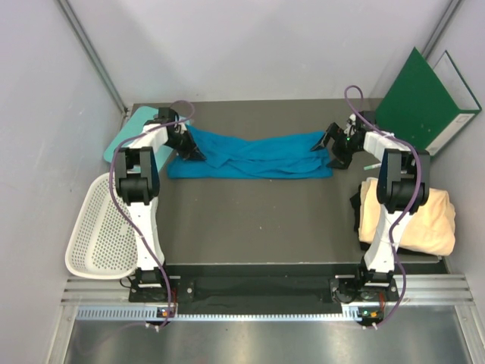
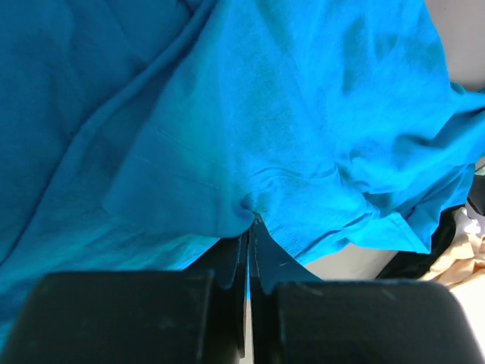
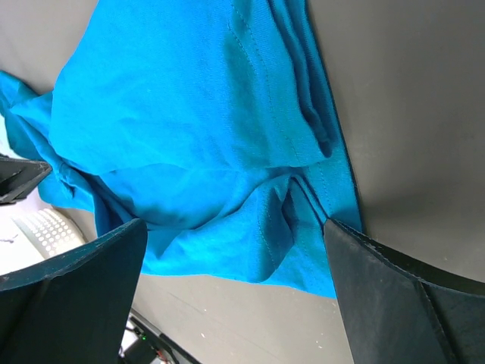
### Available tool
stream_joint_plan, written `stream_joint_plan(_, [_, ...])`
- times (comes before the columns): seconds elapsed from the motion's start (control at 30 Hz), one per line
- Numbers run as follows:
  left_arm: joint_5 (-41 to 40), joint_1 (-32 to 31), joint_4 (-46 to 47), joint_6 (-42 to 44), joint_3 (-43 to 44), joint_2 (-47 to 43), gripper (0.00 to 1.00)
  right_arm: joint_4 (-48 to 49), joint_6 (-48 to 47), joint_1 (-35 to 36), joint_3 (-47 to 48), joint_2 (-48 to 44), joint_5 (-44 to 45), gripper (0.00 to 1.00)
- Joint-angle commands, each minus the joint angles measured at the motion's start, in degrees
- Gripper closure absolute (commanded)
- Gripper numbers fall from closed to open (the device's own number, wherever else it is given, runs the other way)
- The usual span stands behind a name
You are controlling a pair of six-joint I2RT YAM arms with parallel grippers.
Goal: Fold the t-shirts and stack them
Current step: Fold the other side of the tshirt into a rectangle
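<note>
The bright blue t-shirt [image 1: 250, 158] lies as a long bunched band across the far part of the table. My left gripper [image 1: 193, 152] is at its left end, jaws shut on a pinch of the blue cloth [image 2: 227, 114], as the left wrist view [image 2: 250, 227] shows. My right gripper [image 1: 333, 148] is at the shirt's right end with jaws wide open, straddling the hem [image 3: 189, 114] just above the table [image 3: 233, 227]. The pale cream-yellow shirt [image 1: 413, 216] lies as a folded bundle at the right, beside the right arm; it also shows in the left wrist view [image 2: 455, 258].
A teal board [image 1: 125, 136] lies at the far left behind the left gripper. A white mesh basket [image 1: 98, 227] sits at the left edge. A green binder [image 1: 424, 98] leans at the back right. Dark cloth [image 1: 356, 208] shows under the cream bundle.
</note>
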Motion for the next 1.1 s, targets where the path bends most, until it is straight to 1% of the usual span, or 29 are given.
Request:
stream_joint_plan(0.0, [-1.08, -0.20, 1.75, 0.84, 2.09, -0.83, 1.00, -0.33, 0.11, -0.56, 1.55, -1.98, -0.75, 0.00])
stream_joint_plan(0.17, [-0.12, -0.12, 3.24, 0.40, 1.75, -3.55, 1.00, 0.11, 0.11, -0.56, 0.76, -2.24, -0.84, 0.00])
stream_joint_plan(0.3, [0.68, -0.12, 8.24, -1.44, 1.48, -5.84, 1.00, 0.55, 0.11, -0.56, -0.03, -2.51, -1.01, 0.00])
stream_joint_plan(0.4, [2.52, -0.12, 11.76, -3.37, 2.45, -5.84, 1.00, 0.47, -0.06, -0.56, -0.56, -2.68, -1.01, 0.00])
stream_joint_plan(0.5, [4.80, -0.20, 14.67, -5.92, 4.46, -3.83, 1.00, 0.64, -0.24, -0.56, -0.99, -3.03, -0.93, 0.00])
stream_joint_plan(0.6, [7.09, -0.12, 18.35, -9.52, 6.66, -0.75, 1.00, 0.99, -0.24, -0.56, -1.44, -3.47, -1.01, 0.00])
stream_joint_plan(0.63, [9.71, -0.12, 19.49, -12.23, 7.28, 1.34, 1.00, 1.17, -0.24, -0.56, -1.78, -3.65, -1.10, 0.00])
stream_joint_plan(0.7, [12.09, -0.12, 23.97, -15.66, 8.95, 3.29, 1.00, 1.26, -0.24, -0.56, -1.87, -3.82, -1.36, 0.00])
stream_joint_plan(0.73, [14.19, -0.12, 26.42, -19.95, 9.04, 4.95, 1.00, 1.43, -0.24, -0.56, -2.05, -3.82, -1.45, 0.00])
stream_joint_plan(0.77, [15.09, -0.12, 28.62, -22.16, 8.95, 5.66, 1.00, 1.52, -0.33, -0.56, -2.05, -3.91, -1.63, 0.00])
stream_joint_plan(0.8, [15.70, -0.12, 32.13, -23.93, 9.04, 6.37, 1.00, 1.52, -0.33, -0.56, -2.14, -4.17, -1.63, 0.00])
stream_joint_plan(0.83, [15.88, -0.12, 34.16, -27.60, 8.69, 7.24, 1.00, 2.04, -0.24, -0.56, -2.40, -4.35, -1.63, 0.00])
stream_joint_plan(0.87, [16.06, 0.06, 36.01, -29.29, 7.82, 7.51, 1.00, 2.05, -0.07, -0.56, -2.49, -4.44, -1.63, 0.00])
stream_joint_plan(0.9, [16.24, 0.06, 40.03, -30.87, 7.38, 7.87, 0.98, 2.40, -0.15, -0.56, -2.66, -4.79, -1.63, 0.00])
stream_joint_plan(0.93, [16.67, 0.23, 43.03, -34.37, 7.20, 8.39, 0.74, 2.75, 0.11, -0.56, -3.01, -4.88, -1.63, 0.01])
stream_joint_plan(0.97, [17.81, 0.24, 45.76, -35.88, 6.93, 8.66, 0.44, 3.19, 0.29, -0.56, -3.19, -5.23, -1.72, 0.01])
stream_joint_plan(1.0, [18.17, 0.24, 47.26, -36.85, 7.19, 8.75, 0.02, 3.36, 0.20, -0.56, -3.37, -5.32, -1.80, 0.01])
stream_joint_plan(1.07, [19.48, 0.24, 50.25, -38.18, 7.20, 8.22, 0.01, 3.72, 0.46, -0.56, -3.55, -5.41, -2.07, 0.00])
